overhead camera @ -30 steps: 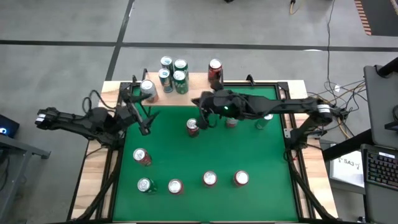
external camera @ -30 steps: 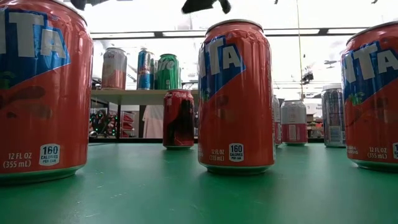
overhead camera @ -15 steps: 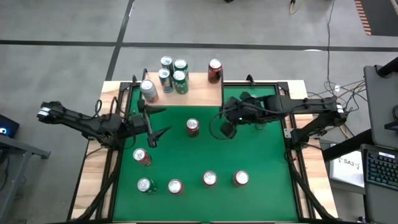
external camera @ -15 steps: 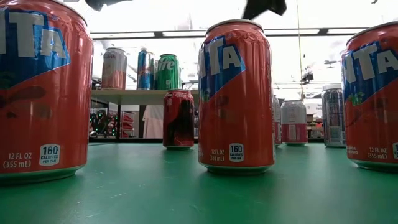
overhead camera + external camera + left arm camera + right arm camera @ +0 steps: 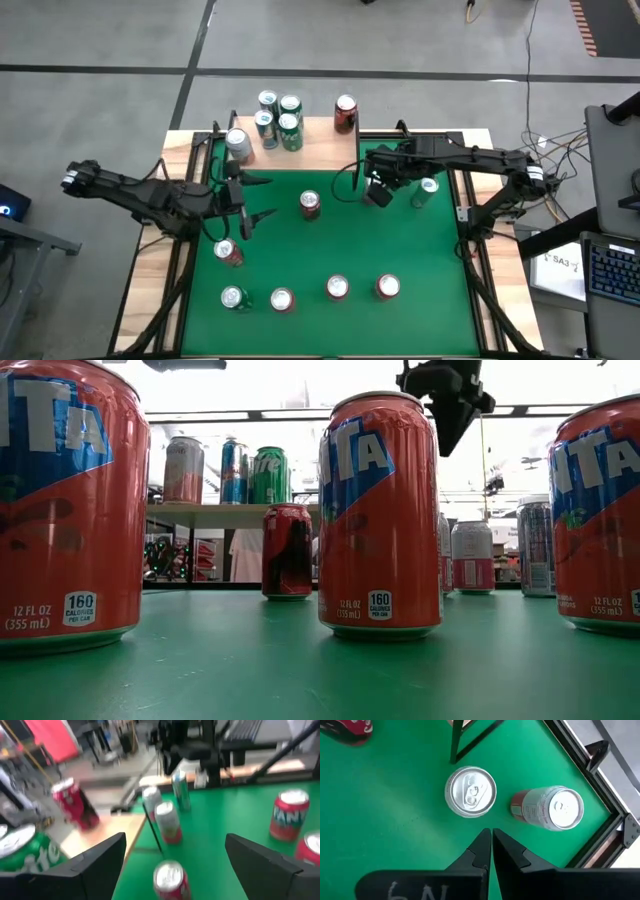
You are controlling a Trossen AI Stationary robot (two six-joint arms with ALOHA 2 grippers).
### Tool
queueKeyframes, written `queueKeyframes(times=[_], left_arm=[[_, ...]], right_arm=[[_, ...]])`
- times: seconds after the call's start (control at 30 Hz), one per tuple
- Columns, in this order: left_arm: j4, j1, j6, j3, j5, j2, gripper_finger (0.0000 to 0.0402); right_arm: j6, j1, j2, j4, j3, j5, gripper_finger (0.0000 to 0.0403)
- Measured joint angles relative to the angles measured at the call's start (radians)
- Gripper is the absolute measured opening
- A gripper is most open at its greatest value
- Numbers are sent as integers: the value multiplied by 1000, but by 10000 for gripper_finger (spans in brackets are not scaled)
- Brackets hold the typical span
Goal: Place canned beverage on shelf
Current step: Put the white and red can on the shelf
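Cans of drink are spread over the green table (image 5: 400,250), and none is held by a gripper. One red can (image 5: 310,204) stands alone near the middle of the table, just in front of the shelf (image 5: 320,150). More cans are already kept on the shelf at the back left. A red can like this is likely stiff and smooth, and a little slippery. It is probably heavy if it is full. It can be dented if it is squeezed too hard. It is best taken by its round side, near the middle, and kept upright.

The left gripper (image 5: 256,197) is held just left of that can, with its fingers spread wide and nothing between them. The right gripper (image 5: 376,192) is held above the table to the can's right, with its fingers pressed together and nothing in them. Two silver-topped cans (image 5: 470,791) stand below it.
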State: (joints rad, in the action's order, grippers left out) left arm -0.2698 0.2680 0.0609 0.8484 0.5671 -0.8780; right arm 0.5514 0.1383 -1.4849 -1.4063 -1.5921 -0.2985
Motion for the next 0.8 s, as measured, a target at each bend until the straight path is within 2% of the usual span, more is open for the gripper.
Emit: queueKeyframes(times=[0.2,0.37,0.47,0.57,0.7,0.8], left_arm=[[-346,0,-162,165,51,-23,326],[-490,0,-179,307,176,-36,326],[-512,-2,-166,368,197,-38,326],[-512,-2,-143,397,196,-38,326],[-507,-2,-123,400,212,-37,326],[-506,-2,-122,386,243,-38,326]], right_arm=[[27,6,-21,40,0,-7,9],[25,21,-30,87,0,-16,26],[28,32,-30,83,0,-16,63],[40,43,-30,77,0,-12,117],[43,73,-31,78,0,33,200],[39,95,-37,65,4,35,248]])
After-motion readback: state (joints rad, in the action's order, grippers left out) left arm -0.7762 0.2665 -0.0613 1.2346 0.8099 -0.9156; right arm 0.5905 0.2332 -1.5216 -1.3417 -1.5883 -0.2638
